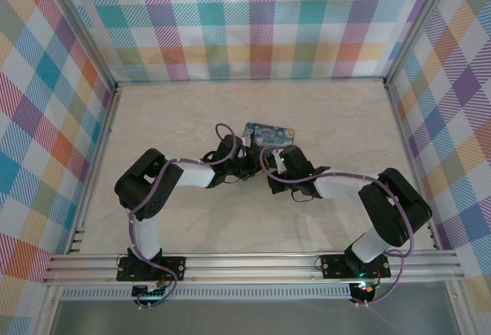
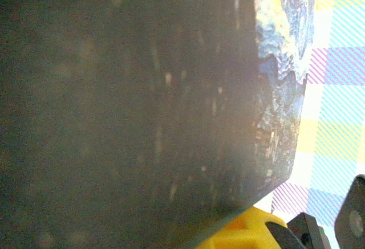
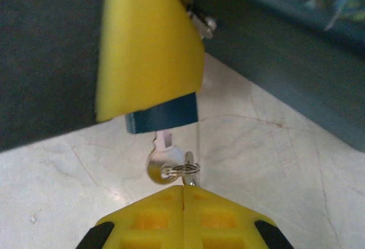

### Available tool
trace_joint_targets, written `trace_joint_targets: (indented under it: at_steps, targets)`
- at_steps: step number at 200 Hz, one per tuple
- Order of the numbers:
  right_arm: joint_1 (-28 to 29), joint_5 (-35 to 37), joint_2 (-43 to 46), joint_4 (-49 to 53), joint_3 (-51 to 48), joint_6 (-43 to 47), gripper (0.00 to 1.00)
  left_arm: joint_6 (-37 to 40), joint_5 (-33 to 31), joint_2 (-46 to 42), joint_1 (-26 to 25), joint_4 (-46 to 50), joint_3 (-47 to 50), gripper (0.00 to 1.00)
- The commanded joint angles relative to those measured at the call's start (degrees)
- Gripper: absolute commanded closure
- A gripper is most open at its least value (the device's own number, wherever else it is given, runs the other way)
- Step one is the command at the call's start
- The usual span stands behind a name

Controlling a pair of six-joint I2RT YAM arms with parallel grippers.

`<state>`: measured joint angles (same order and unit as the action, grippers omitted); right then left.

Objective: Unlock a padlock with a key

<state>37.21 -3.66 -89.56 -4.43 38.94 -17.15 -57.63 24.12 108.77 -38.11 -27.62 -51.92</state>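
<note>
Yellow left fingers [image 3: 148,44] clamp the blue padlock [image 3: 162,121] just above the desk [image 3: 274,163], with the key [image 3: 159,163] hanging from its underside. The right fingers [image 3: 142,220] are pressed together just below the key, meeting its ring [image 3: 187,169] at most. A turn from there would probably slip off or tug the key out.

Key [image 3: 160,168]: bright polished metal. Padlock [image 3: 162,119] body: matt blue. Right hand [image 3: 183,195]: matt yellow plastic. Bench [image 3: 74,186]: smooth, marbled.
</note>
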Motion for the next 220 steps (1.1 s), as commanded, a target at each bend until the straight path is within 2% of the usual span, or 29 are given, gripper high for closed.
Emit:
trace_joint_targets:
  at_steps: [1, 43, 137, 178, 220]
  targets:
    - [-0.4, -1.8, -0.3, -3.9, 1.5, 0.7, 0.96, -2.8, 3.3, 1.0, 0.2, 0.7, 1.0, 1.0]
    - [-1.3, -5.5, -1.0, -7.7, 2.0, -0.8, 0.99, -3.8, 4.1, 1.8, 0.1, -1.0, 1.7, 1.0]
    - [-1.7, -3.8, -0.8, -6.6, 4.1, -1.7, 1.0, -3.8, 5.4, 2.1, -0.6, -2.7, 2.7, 1.0]
    - [-1.7, -2.6, 2.4, -1.4, 1.9, -0.6, 0.82, -3.5, 4.1, 2.1, 0.6, -1.1, 2.5, 1.0]
    - [-1.6, -2.4, 7.4, 2.7, -0.8, 0.3, 0.73, -3.1, 4.0, 2.1, 1.4, -0.5, 2.0, 1.0]
